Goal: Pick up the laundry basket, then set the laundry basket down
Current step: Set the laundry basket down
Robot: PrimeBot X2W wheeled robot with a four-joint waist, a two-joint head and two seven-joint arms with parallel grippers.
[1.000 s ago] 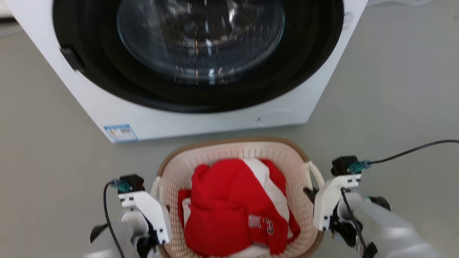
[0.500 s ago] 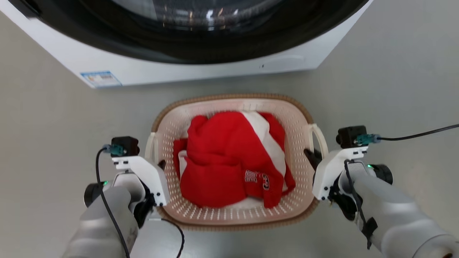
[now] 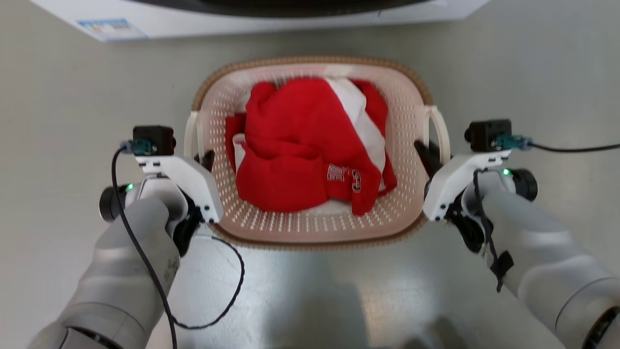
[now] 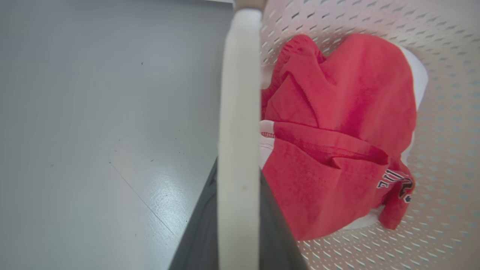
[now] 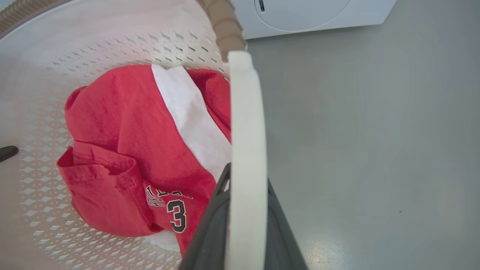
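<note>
1. Since a second ago the whole head view has shifted, so the camera has moved. The washing machine [image 3: 290, 19], whose round door was in plain sight then, is now a white strip along the top edge. Both grippers keep the same hold on the basket's sides.
2. Head view: the laundry basket [image 3: 310, 228] sits in the middle of the grey floor [image 3: 523, 72], just in front of the machine and between the two arms. A red garment [image 3: 295, 155] with a white panel lies heaped inside it. The left gripper [image 3: 208, 157] is clenched on the left loop handle [image 3: 190, 133]. The right gripper [image 3: 425, 151] is clenched on the right loop handle [image 3: 441, 133]. A black cable [image 3: 232, 291] loops below the left forearm. Whether the basket rests on the floor or hangs above it, I cannot tell.
3. Left wrist view: the left gripper [image 4: 239, 180] has its two dark fingers [image 4: 198, 240] pressed against either side of the white handle bar, which runs straight up the view. To its right are the perforated basket wall and the red garment; to its left is bare floor.
4. Right wrist view: the right gripper [image 5: 247, 180] pinches the white handle bar between its dark fingers [image 5: 283, 236] in the same way. The tan rim curves away above the bar, the red garment with the number 3 lies to the left, and the machine's lower panel shows at the top.
</note>
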